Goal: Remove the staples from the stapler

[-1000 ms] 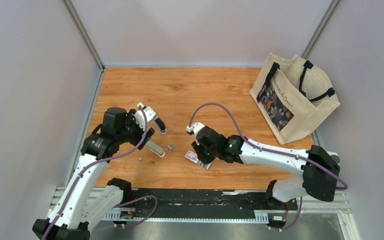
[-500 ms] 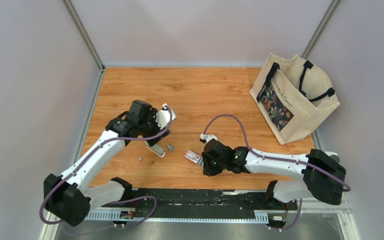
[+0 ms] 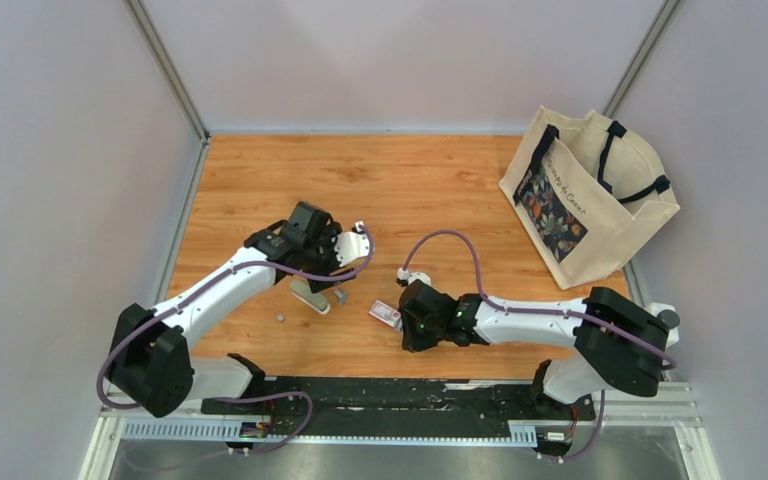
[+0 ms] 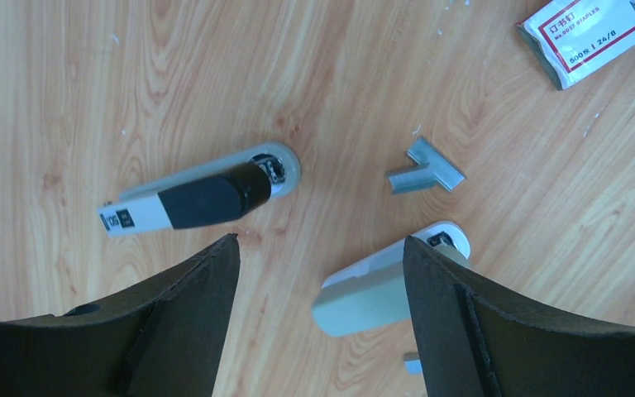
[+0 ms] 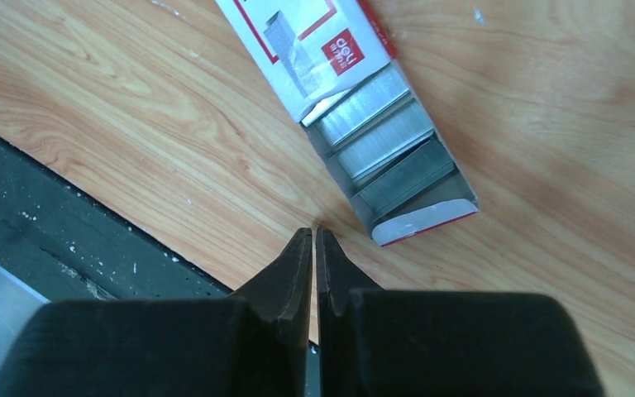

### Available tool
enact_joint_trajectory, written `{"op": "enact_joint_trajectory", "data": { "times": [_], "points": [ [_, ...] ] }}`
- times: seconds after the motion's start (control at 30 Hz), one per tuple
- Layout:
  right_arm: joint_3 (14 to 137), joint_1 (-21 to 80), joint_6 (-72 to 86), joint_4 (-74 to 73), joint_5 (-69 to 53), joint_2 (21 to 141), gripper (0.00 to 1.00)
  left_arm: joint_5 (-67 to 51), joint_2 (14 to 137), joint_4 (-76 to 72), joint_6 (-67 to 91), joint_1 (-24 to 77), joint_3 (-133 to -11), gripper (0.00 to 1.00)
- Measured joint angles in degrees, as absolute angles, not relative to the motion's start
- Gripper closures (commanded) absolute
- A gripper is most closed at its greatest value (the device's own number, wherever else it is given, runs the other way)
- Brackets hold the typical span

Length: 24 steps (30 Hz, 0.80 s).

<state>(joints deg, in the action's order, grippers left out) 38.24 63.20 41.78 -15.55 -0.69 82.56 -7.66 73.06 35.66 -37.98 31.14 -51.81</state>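
Observation:
Two staplers lie on the wooden table, a black-and-white one to the left and a pale grey one [image 4: 380, 289] to the right. In the top view only the grey one [image 3: 310, 297] shows. A small bent bit of grey staples [image 4: 426, 169] lies beside it and also shows in the top view [image 3: 341, 295]. Another tiny bit [image 3: 279, 317] lies to the left. My left gripper [image 4: 321, 241] hovers open and empty above the staplers [image 3: 332, 266]. My right gripper [image 5: 314, 236] is shut and empty, just short of the staple box.
The small red-and-white staple box [image 5: 355, 99] lies open with strips showing inside, between the arms [image 3: 387, 313]. A cloth tote bag [image 3: 588, 195] stands at the back right. The black base rail [image 5: 66, 248] runs along the near edge.
My left arm has swung right and down until its gripper is over the staplers. My right gripper has drawn back from over the box toward the near edge.

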Motion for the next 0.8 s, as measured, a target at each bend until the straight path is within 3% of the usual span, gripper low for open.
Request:
{"op": "enact_joint_trajectory", "data": {
  "times": [0.27,0.6,0.8],
  "points": [
    [38.2,60.4,41.5,-15.5,1.4,82.6,0.92,-8.9,80.3,32.7,-43.7,31.9,-51.6,0.19],
    [37.1,58.5,40.5,-15.2,2.5,81.0,0.80,-10.5,82.6,29.9,-53.0,33.0,-47.9,0.17],
    [35.3,58.5,40.5,-15.3,2.3,75.4,0.80,-11.9,83.2,29.1,-57.2,33.0,-47.0,0.17]
  ]
}}
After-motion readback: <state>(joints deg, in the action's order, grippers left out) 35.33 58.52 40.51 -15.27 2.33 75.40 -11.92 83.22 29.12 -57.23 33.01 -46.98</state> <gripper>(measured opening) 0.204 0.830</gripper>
